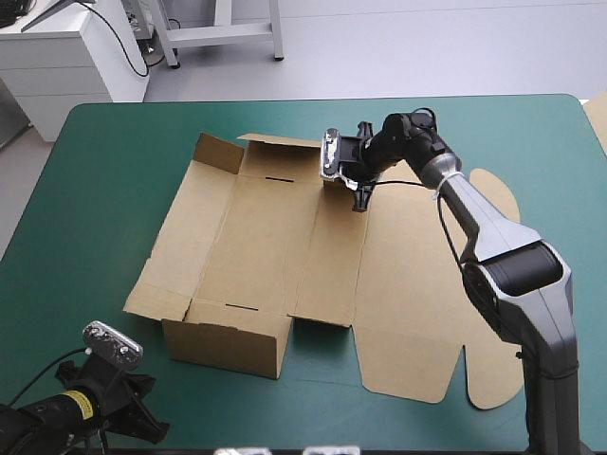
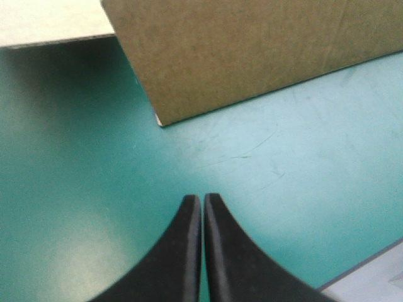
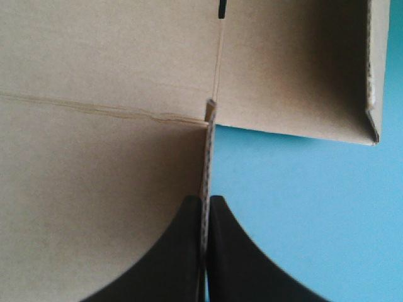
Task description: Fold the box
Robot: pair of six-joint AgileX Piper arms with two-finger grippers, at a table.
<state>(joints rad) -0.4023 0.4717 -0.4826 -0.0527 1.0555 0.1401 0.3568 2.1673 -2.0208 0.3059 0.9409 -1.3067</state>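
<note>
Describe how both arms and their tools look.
The right arm is silver-grey with black joints. The left arm is black with a yellow label. The left tool and the right tool each have two broad black fingers, curved like fins.

high view: left jaws sit low at the near left, their arm cut off by the frame, too dark there to read how they stand. right jaws' tips are mostly hidden under the right arm (image 1: 512, 275) at the box's (image 1: 285, 246) far edge. that arm also covers part of the box's flat right panel and the counter (image 1: 104, 190) behind it. tan scrap (image 1: 599, 118) at the counter's right edge is cropped, unclear what it is. left wrist view: only one box corner in frame. right wrist view: board edge vanishes between the jaws; slot (image 3: 220, 9) ahead is cropped.
</note>
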